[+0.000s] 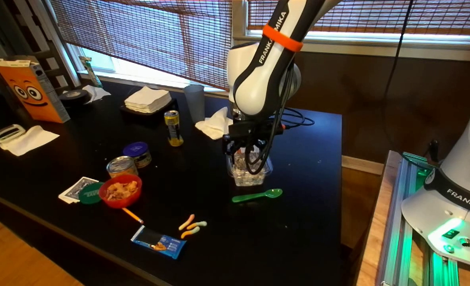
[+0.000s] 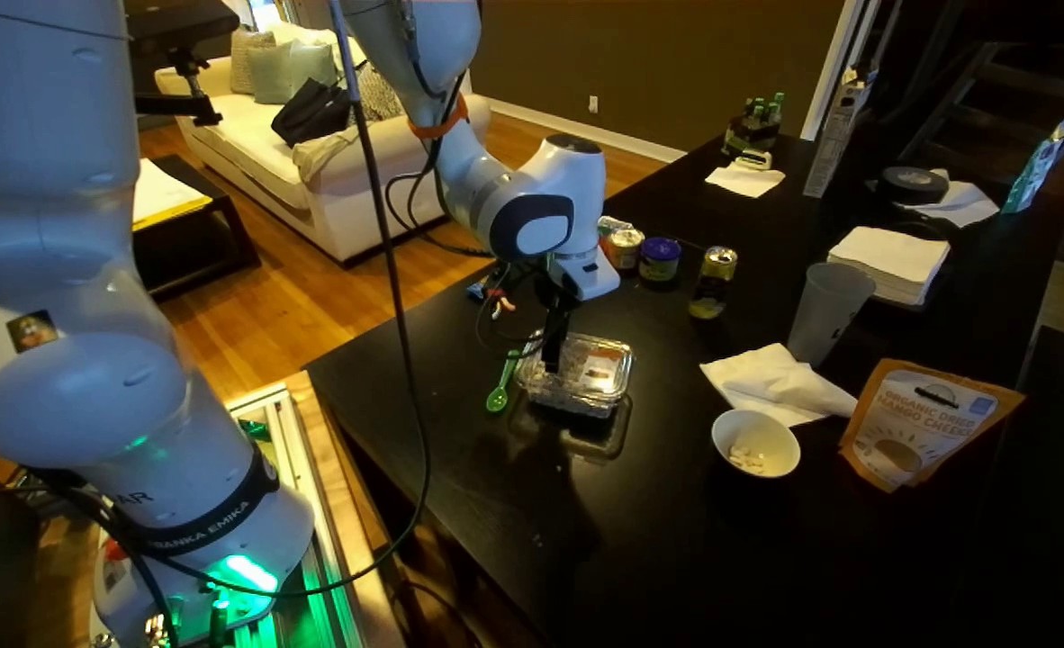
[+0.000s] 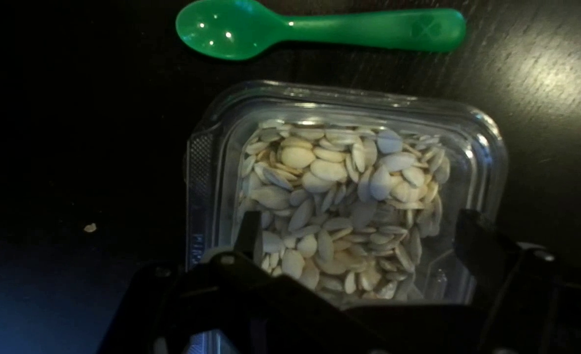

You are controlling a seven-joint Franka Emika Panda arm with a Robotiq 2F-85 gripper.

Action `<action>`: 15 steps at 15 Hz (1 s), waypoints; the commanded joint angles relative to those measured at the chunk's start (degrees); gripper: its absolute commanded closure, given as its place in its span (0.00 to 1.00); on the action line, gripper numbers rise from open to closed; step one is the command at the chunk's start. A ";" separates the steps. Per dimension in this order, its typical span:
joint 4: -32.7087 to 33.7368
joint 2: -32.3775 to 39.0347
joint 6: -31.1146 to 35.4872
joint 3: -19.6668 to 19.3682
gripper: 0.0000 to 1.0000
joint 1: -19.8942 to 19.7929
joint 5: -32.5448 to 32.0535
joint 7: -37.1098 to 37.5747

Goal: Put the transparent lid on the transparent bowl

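Observation:
The transparent bowl (image 3: pixel 349 113) is a clear plastic container with rounded-square sides and pale flat seeds inside. It stands on the dark table and also shows in both exterior views (image 1: pixel 249 180) (image 2: pixel 577 400). A clear top with an orange and white label (image 2: pixel 602 367) shows on it in an exterior view; I cannot tell whether this is the transparent lid. No separate transparent lid shows. My gripper (image 3: pixel 359 228) is right above the bowl, pointing down. Its fingers are wide apart, with seeds visible between them. The near side of the bowl is hidden by the gripper.
A green spoon (image 1: pixel 257 196) lies close beside the bowl. A napkin (image 2: pixel 770 387), a white bowl with small pieces (image 2: pixel 766 427), a cup (image 2: pixel 829 310) and an orange pouch (image 2: pixel 928 423) stand nearby. A yellow can (image 1: pixel 173 129) and a red bowl (image 1: pixel 119 202) are farther off.

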 commanded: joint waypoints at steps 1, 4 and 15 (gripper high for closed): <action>0.37 0.98 -0.38 2.52 0.00 -3.25 1.37 -2.51; 1.84 3.59 -0.40 4.20 0.00 -5.71 2.79 -5.50; 8.94 11.87 -4.20 8.98 0.00 -11.95 12.74 -17.33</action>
